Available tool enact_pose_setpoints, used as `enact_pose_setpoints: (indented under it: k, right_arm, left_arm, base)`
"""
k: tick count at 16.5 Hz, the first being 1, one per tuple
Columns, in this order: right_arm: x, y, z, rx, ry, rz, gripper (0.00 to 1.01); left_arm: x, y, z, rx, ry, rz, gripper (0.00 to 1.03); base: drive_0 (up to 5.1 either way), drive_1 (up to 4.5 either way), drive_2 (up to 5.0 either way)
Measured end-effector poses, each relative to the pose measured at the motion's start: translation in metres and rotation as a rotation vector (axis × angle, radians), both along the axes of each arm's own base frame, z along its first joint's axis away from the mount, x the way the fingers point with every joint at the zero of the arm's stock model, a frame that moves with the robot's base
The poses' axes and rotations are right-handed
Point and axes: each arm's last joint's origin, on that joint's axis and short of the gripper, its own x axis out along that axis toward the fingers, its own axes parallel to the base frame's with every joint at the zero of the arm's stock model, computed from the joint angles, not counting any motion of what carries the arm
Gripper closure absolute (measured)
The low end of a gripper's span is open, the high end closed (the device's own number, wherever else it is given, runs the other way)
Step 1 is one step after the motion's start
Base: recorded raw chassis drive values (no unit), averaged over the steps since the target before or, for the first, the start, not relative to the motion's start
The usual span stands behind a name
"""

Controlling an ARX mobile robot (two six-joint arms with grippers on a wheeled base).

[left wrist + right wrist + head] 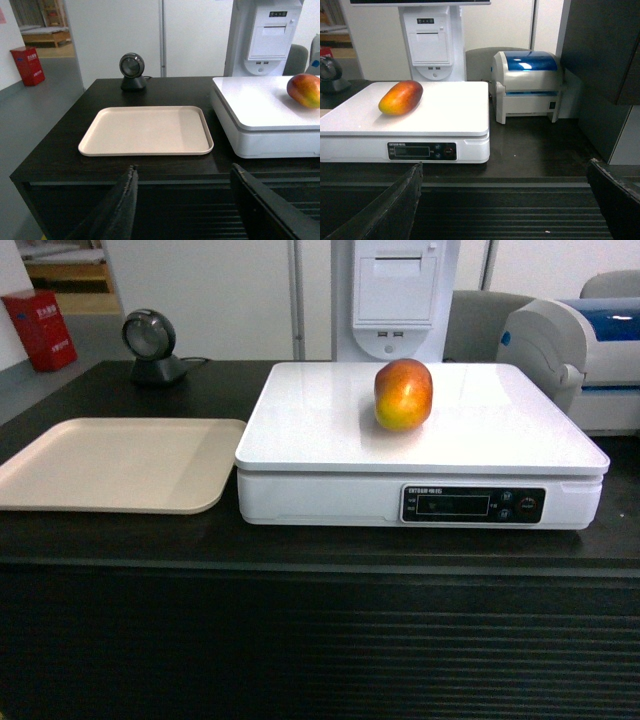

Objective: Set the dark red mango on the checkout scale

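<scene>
The checkout desk (120,540) is the biggest thing here: a flat, matte black top over a front panel of horizontal ribs. Behind it are pale walls, a grey floor and a red box (40,330) on the far left. On the desk stands the scale (330,490), a wide white block with a smooth, glossy square platform, rounded corners and a dark display strip with round buttons on its front. Just beside it on the left lies a beige tray (60,475), shallow, matte, with a raised rim. At the right stands a white printer with a blue lid (527,80), and at the back a small round scanner (150,340) on a dark base. The mango (403,393), oval and smooth-skinned, red-orange shading to yellow-green, rests on the scale's platform near its middle. The left claw (185,205) hangs below the desk edge, its dark fingers partly open, holding nothing; the right claw (512,205) is wide apart and empty.
</scene>
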Motion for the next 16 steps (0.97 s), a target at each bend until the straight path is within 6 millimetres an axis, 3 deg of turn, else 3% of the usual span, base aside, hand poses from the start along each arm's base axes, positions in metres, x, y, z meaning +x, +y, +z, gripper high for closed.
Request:
enact_pose_setpoints:
  k: [10, 12, 16]
  right_arm:
    - [0.0000, 0.0000, 0.0000, 0.000, 0.000, 0.000, 0.03]
    - [0.0000, 0.0000, 0.0000, 0.000, 0.000, 0.000, 0.03]
    - [0.0000, 0.0000, 0.0000, 0.000, 0.000, 0.000, 0.03]
  left_arm:
    - [0.0000, 0.0000, 0.0000, 0.000, 0.000, 0.000, 0.07]
    - [0.0000, 0.0000, 0.0000, 0.000, 0.000, 0.000, 0.03]
    - [0.0000, 0.0000, 0.0000, 0.000, 0.000, 0.000, 0.05]
  base:
    - [0.0, 0.00, 0.0]
    - [0.0, 0.00, 0.0]
    - [0.0, 0.00, 0.0]
